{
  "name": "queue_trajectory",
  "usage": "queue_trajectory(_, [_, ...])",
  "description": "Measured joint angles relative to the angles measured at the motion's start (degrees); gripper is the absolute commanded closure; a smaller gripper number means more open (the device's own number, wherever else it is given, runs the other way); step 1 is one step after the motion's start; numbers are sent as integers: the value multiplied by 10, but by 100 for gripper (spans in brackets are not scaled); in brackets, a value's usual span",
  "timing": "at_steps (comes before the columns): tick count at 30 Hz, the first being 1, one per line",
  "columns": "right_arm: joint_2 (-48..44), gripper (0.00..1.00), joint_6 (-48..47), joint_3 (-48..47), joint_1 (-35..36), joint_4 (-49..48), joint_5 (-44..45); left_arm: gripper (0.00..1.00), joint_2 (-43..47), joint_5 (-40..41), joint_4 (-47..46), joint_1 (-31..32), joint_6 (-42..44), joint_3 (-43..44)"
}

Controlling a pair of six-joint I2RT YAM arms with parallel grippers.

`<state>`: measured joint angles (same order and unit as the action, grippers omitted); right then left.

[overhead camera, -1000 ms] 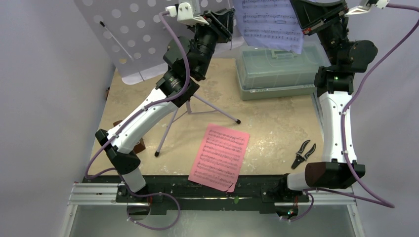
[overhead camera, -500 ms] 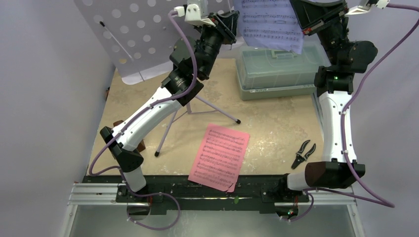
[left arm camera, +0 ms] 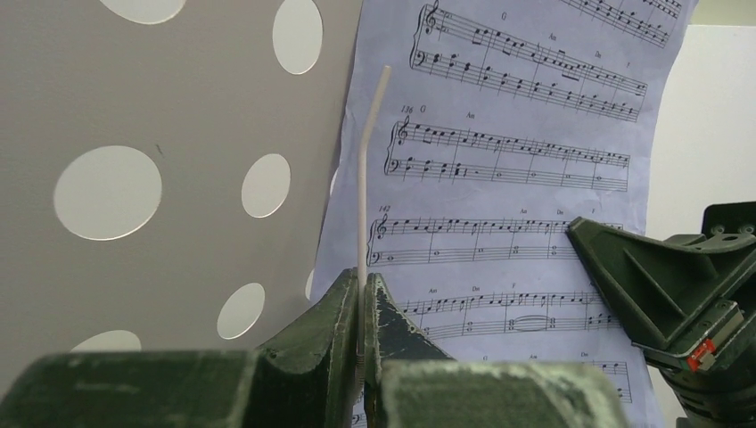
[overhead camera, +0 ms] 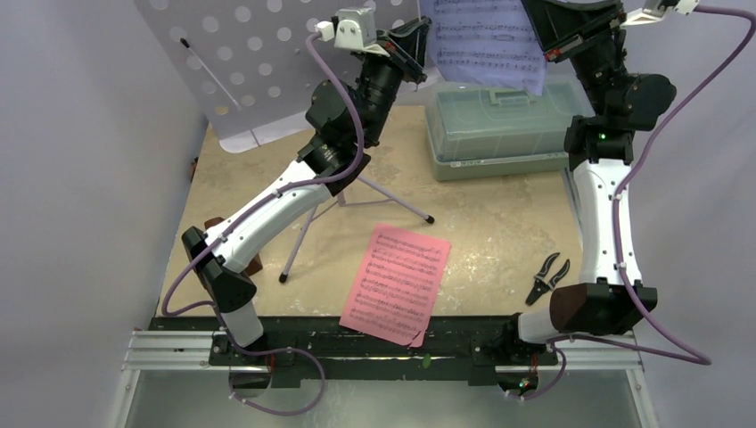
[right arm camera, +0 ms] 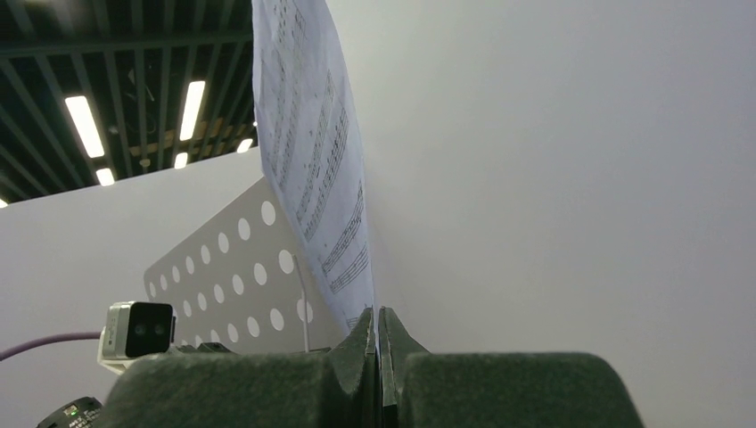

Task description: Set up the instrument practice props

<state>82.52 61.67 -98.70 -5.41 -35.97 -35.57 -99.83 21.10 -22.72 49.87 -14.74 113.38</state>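
Observation:
The lavender perforated music stand rises at the back left on thin tripod legs. My left gripper is raised at the stand's right edge and shut on its thin white retaining wire, which runs up between the jaws. Just right of it hangs the pale-blue music sheet, pinched at its edge in my shut right gripper and lying against the stand. The pink music sheet lies flat near the table's front edge. A small brown piece, perhaps the metronome, shows beside the left arm.
A translucent green lidded box stands at the back right, under the hanging sheet. Small black pliers lie at the front right beside the right arm. The stand's legs spread across the table's left half.
My left gripper has closed on the stand's white wire and shifted slightly to the right. The right gripper and the blue sheet have hardly moved.

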Motion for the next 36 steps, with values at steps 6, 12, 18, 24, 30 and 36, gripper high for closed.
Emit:
queue_trajectory(6, [21,100,24,-17,3,-35,-2,100,13,-14,-29,0,9,-29])
queue_trajectory(12, [64,100,58,-45,18,-83,-14,100,18,-17,-35,0,9,-36])
queue_trajectory(18, [97,100,78,-63,52,-114,-21,100,23,-17,-37,0,9,-42])
queue_trajectory(24, [120,100,85,-81,91,-136,-21,100,26,-17,-38,0,9,-46])
queue_trajectory(30, [139,100,89,-91,125,-160,-16,100,28,-17,-43,0,9,-52])
queue_trajectory(36, [151,100,87,-91,148,-169,-16,100,29,-17,-46,0,8,-54])
